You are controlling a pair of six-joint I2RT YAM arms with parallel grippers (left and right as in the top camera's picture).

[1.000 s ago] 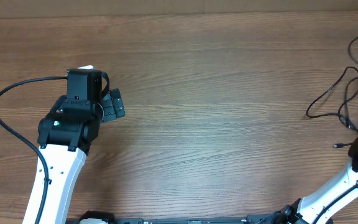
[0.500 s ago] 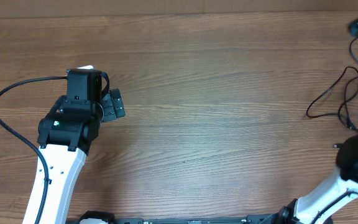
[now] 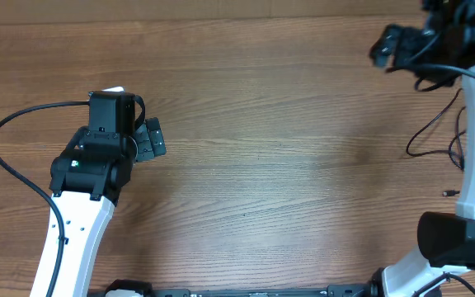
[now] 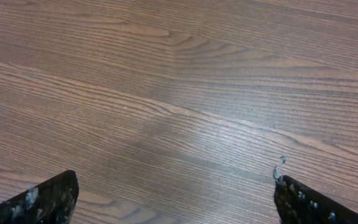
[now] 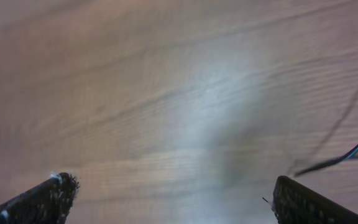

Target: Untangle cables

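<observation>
Cables point(image 3: 430, 128): one tangle, count unclear, right edge. Left fingers point(image 4: 42, 199), right fingers point(image 5: 303, 202): both wide apart, empty.

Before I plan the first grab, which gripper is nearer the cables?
The right gripper: it is out near the cables on the right side, while the left gripper sits far off on the left.

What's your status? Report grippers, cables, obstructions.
Left gripper open, empty, far from the cables. Right gripper open, empty, up near them. Cables loose on table, far right, untouched. Right arm hides part of them from overhead.
</observation>
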